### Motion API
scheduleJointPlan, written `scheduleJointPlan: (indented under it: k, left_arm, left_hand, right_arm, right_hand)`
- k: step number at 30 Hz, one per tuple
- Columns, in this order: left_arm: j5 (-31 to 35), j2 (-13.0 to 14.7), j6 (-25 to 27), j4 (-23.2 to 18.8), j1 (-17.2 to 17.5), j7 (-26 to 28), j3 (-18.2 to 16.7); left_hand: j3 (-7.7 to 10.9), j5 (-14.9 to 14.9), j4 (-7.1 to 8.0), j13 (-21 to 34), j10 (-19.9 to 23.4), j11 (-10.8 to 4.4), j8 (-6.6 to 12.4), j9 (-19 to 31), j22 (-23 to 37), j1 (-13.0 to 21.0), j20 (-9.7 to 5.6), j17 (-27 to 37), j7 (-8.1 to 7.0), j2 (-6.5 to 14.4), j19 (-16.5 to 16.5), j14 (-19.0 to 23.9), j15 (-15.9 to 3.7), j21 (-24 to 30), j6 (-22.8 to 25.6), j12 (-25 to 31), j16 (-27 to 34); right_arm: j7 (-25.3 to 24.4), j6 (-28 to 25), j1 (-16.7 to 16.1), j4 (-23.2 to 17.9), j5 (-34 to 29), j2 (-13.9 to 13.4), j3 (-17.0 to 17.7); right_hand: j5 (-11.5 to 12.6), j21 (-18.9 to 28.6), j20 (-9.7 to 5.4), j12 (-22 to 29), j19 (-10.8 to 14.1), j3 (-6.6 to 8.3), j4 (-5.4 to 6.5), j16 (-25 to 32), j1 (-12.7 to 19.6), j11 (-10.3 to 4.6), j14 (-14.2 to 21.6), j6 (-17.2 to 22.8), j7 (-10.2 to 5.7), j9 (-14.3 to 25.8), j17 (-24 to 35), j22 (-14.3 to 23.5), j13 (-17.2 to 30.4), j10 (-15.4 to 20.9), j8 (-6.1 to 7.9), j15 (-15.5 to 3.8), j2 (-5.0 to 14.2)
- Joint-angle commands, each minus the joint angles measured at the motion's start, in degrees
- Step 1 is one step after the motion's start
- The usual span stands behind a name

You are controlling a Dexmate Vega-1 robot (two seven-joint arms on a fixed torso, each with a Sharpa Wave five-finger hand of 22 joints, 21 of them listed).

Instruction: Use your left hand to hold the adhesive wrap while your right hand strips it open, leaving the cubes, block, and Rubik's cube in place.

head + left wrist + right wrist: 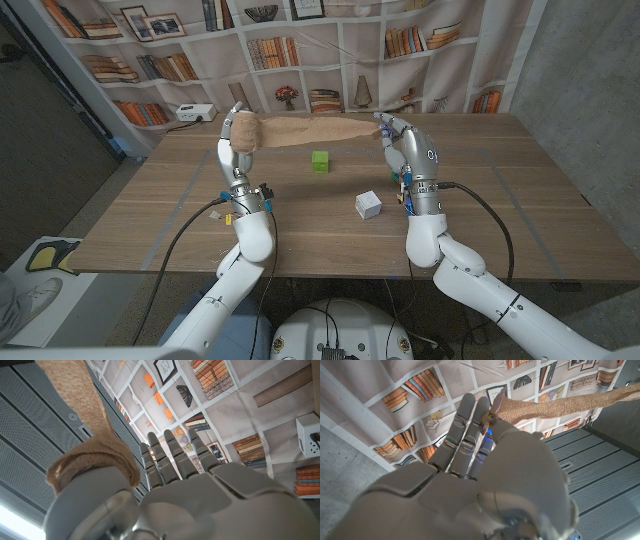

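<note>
The tan wrap (pixel 310 131) stretches as a long band across the upper middle of the head view, held in the air above the far part of the table (pixel 520 200). Its roll end sits at the left, gripped by the left hand (pixel 237 140), and the band narrows toward the right, where its tip is pinched by the right hand (pixel 395 142). In the left wrist view the roll (pixel 95 462) is bunched against the thumb of the left hand (pixel 200 495) while the other fingers (pixel 172 455) reach out straight. In the right wrist view the twisted end of the wrap (pixel 545 407) is caught between the thumb and fingers (pixel 470 425) of the right hand (pixel 485 485).

Below the band, near the frame's centre, a small green cube (pixel 320 161) stands on the table, well apart from both hands. Lower and to the right, a white cube (pixel 368 205) lies just left of the right wrist. Nothing is held between the two hands except the stretched band itself. A black cable (pixel 185 232) trails over the table's lower left part from the left wrist. Behind the table hangs a bookshelf backdrop (pixel 330 50), and a white box (pixel 193 113) sits at the far left edge.
</note>
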Motion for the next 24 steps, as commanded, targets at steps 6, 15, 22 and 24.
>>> scheduleJointPlan:
  k: [6,15,22,24]
  left_arm:
    - [-2.3,-0.6,-1.5,-2.1,1.9,-2.3,-1.7]
    - [-4.6,-0.9,-2.0,-3.1,2.9,-4.6,-2.7]
    - [-4.6,-1.3,-2.3,-3.2,3.0,-5.7,-3.3]
    - [-4.6,-1.4,-2.5,-3.2,3.0,-6.0,-3.4]
  left_hand:
    - [-0.34,0.3,-0.01,0.1,0.5,0.2,0.27,0.1,0.0,-0.5,-0.32,0.3,0.01,0.1,0.0,-0.4,-0.8,-0.1,0.7,0.3,-0.2]
    - [-1.08,0.6,-0.2,0.0,0.8,0.17,0.61,0.1,0.0,-0.9,-0.49,0.2,0.08,-0.8,0.1,-0.3,-0.76,-0.1,1.8,0.4,-0.2]
    - [-2.47,0.9,-0.68,-0.1,0.9,0.16,0.55,0.1,-0.1,-1.3,-0.84,0.0,0.06,-2.9,0.2,-0.1,-0.83,-0.3,2.0,0.3,-0.3]
    - [-3.13,1.1,-0.82,-0.1,1.1,0.14,0.59,0.1,-0.1,-1.5,-0.95,-0.1,0.01,-3.9,0.3,0.0,-0.91,-0.3,2.3,0.3,-0.3]
  right_arm:
    - [1.6,-0.1,-2.7,-2.1,0.9,-0.8,3.0]
    - [3.2,-0.1,-3.3,-3.1,2.6,-0.6,3.9]
    - [4.1,-0.5,-4.3,-3.8,4.5,-0.6,5.6]
    - [4.1,-0.6,-4.7,-4.2,4.7,-0.7,6.0]
  right_hand:
    - [0.3,0.9,-6.81,-0.3,-0.6,0.52,0.03,-0.5,0.1,-0.3,0.8,-0.2,-0.09,-0.1,0.3,-0.3,0.4,0.1,0.37,-6.3,-0.29]
    - [0.3,1.6,-6.8,-0.4,-0.8,0.63,0.02,-0.8,0.0,-0.46,1.0,-0.2,-0.09,-0.1,0.5,-0.8,0.6,0.3,0.43,-6.31,-0.33]
    - [0.3,2.1,-6.82,-0.6,-0.9,0.69,0.0,-1.0,0.0,-0.35,1.0,-0.2,-0.08,-0.2,0.6,-1.0,0.8,0.2,0.45,-6.32,-0.4]
    - [0.3,2.2,-6.83,-0.6,-1.0,0.72,0.0,-1.1,0.0,-0.5,1.0,-0.3,-0.11,-0.2,0.7,-1.1,0.9,0.2,0.46,-6.32,-0.41]
